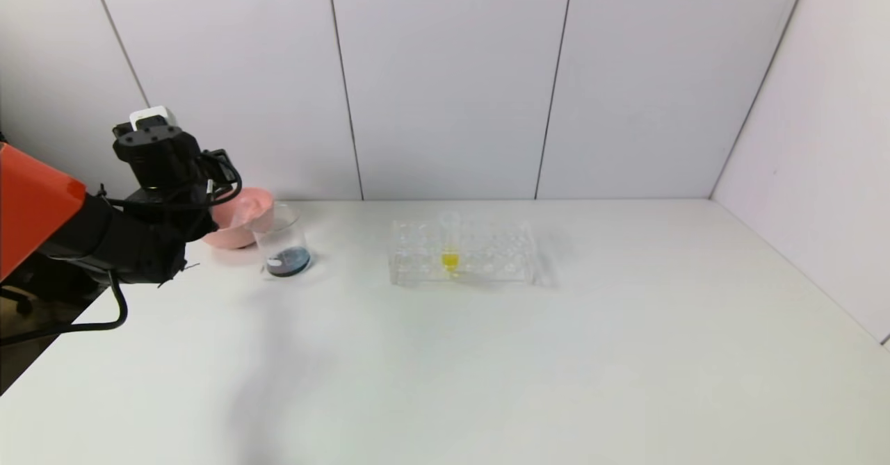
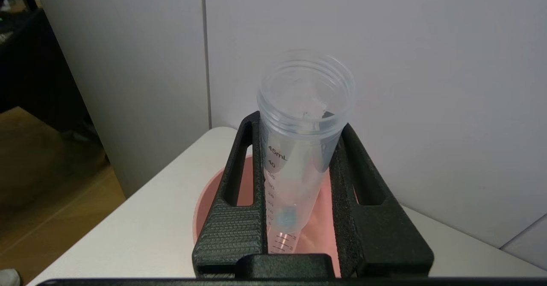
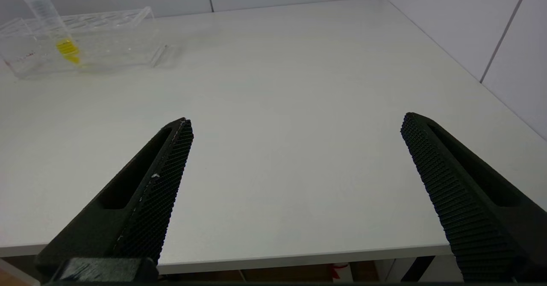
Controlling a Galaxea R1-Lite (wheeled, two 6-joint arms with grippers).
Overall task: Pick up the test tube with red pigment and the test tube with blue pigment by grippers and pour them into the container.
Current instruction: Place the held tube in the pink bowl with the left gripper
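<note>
Left gripper (image 2: pixel 299 217) | we are holding the test tube with blue pigment (image 2: pixel 295 157), nearly drained, clamped between its fingers above the pink bowl (image 2: pixel 209 204), beside the container (image 1: pixel 281 242) | advice: lowering gently before releasing | right gripper (image 3: pixel 295 192): fingers spread wide, idle over tabletop (image 3: pixel 299 85)

White table (image 1: pixel 528 354), set against grey wall panels. On it, far left corner: pink bowl (image 1: pixel 240 223); just beside it, clear container (image 1: pixel 281 242) with dark liquid at its bottom. Near far edge, centre: clear tube rack (image 1: pixel 462 254) holding one yellow-liquid tube (image 1: pixel 450 246).
</note>
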